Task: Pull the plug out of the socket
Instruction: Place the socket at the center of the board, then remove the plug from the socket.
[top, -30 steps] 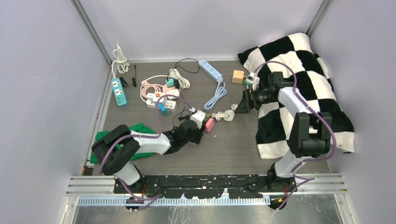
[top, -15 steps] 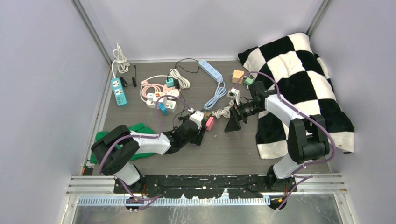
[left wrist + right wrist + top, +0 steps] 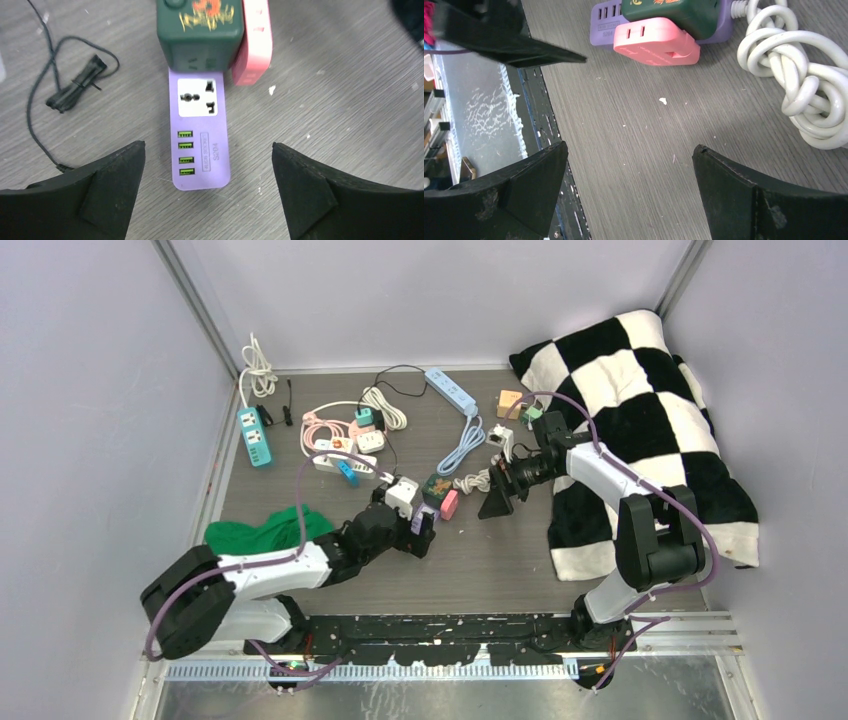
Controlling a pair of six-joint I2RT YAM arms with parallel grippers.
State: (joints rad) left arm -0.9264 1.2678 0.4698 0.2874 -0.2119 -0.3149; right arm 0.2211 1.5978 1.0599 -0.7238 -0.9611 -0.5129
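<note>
Two pincers gaped, holding nothing. Between the left pincer's point(image 3: 207, 147) tips lay the purple plastic socket strip point(image 3: 201, 165), a dark green boxy plug point(image 3: 200, 30) seated at its far end and a flat pink plug point(image 3: 255, 45) crowding beside. A knotted white cord point(image 3: 794, 75) lay ahead-right of the right pincer point(image 3: 629, 146).

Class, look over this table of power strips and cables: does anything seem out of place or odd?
Two fabrics look out of place among the electrics: a rumpled checkered blanket covers the right side, and a green cloth lies bunched at the near left.
</note>
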